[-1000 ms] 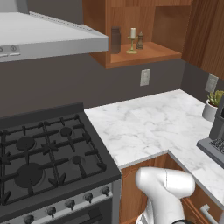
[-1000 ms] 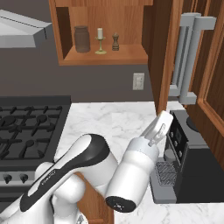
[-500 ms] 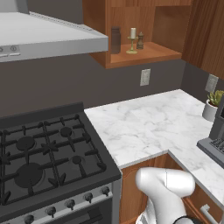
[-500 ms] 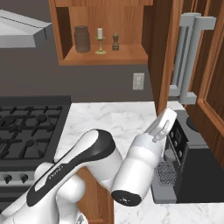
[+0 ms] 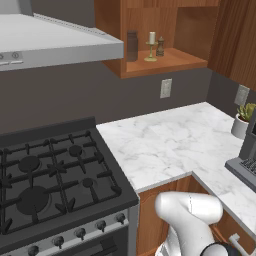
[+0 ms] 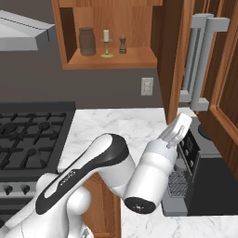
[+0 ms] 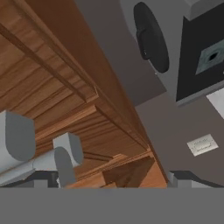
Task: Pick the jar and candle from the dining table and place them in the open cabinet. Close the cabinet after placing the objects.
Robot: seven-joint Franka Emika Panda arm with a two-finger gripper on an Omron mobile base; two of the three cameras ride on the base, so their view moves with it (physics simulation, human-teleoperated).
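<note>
Small grey translucent lidded jar (image 6: 87,41) and cream candle on brass holder (image 6: 106,43) already on the brown wooden cabinet's (image 6: 111,59) shelf. Gripper (image 6: 178,131) spread wide, empty. Best pushed squarely against the open panelled door (image 6: 173,56), sweeping steadily shut.

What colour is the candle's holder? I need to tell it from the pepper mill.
Brass-gold, under a cream candle; the right base view shows it best.
</note>
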